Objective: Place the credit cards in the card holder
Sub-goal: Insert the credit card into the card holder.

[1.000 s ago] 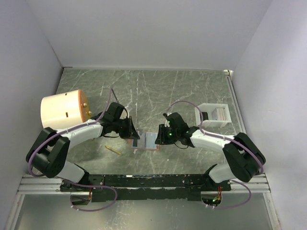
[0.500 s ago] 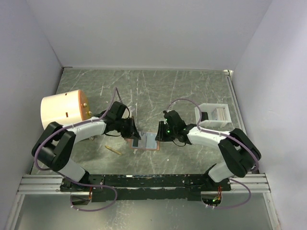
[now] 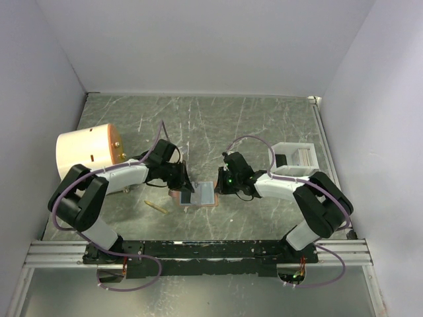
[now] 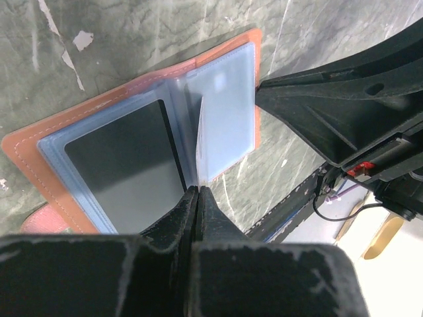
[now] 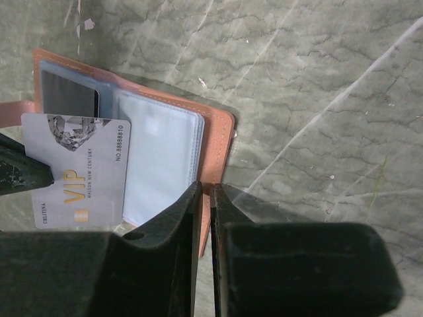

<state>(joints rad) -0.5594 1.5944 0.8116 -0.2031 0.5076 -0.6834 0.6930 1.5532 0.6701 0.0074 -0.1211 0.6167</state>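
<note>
From above, the fingertips of both arms are in view. The tan-brown leather folding card holder lies open between them on the grey-green marbled table and shows only as a small patch. The left wrist view catches the whitish-grey plastic card edge-on, as a thin pale line, and cuts off the holder's snap tab at the lower left. In the right wrist view the holder's near corner is lost behind the fingers.

The left gripper has its fingers pressed together on one end of the card, whose face reads "VIP". It holds the card over the clear sleeves near the fold; whether the far edge touches a sleeve cannot be told. The right gripper is closed to a thin slit, pinching the outer leather edge of the holder on its own side.
</note>
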